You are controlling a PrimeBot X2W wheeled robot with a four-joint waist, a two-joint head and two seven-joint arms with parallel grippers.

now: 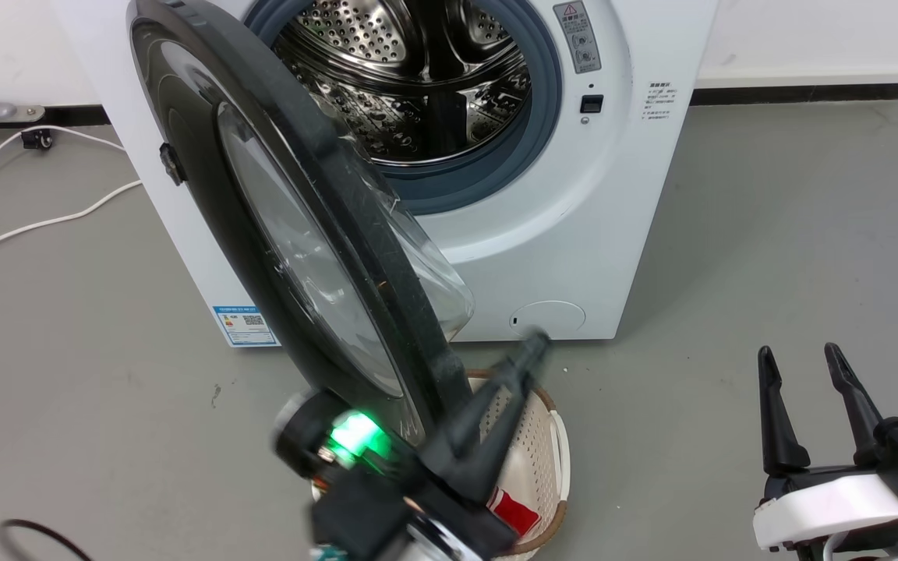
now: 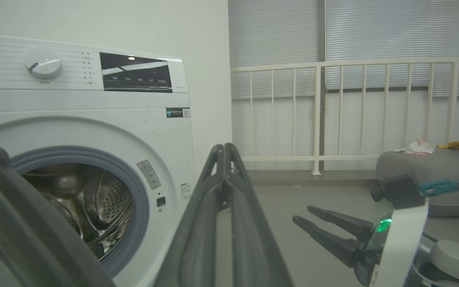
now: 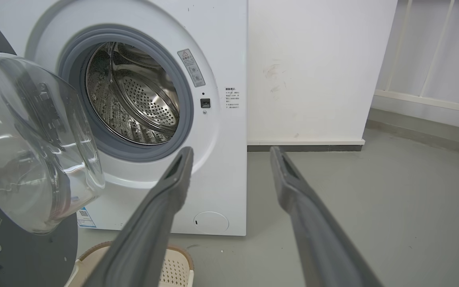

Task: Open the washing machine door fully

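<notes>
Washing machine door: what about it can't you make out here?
- Head view: whether the left gripper touches the washing machine door; the gripper is blurred where it overlaps the rim.
- Head view: the door's top, cut off by the upper edge.
- Right wrist view: the door's left part, cut off by the edge.

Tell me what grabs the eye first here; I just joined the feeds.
The black washing machine door stands partly open across the head view's middle, baring the steel drum. The left gripper, shut, sits by its lower rim over a white basket; the right gripper is open at lower right.
</notes>
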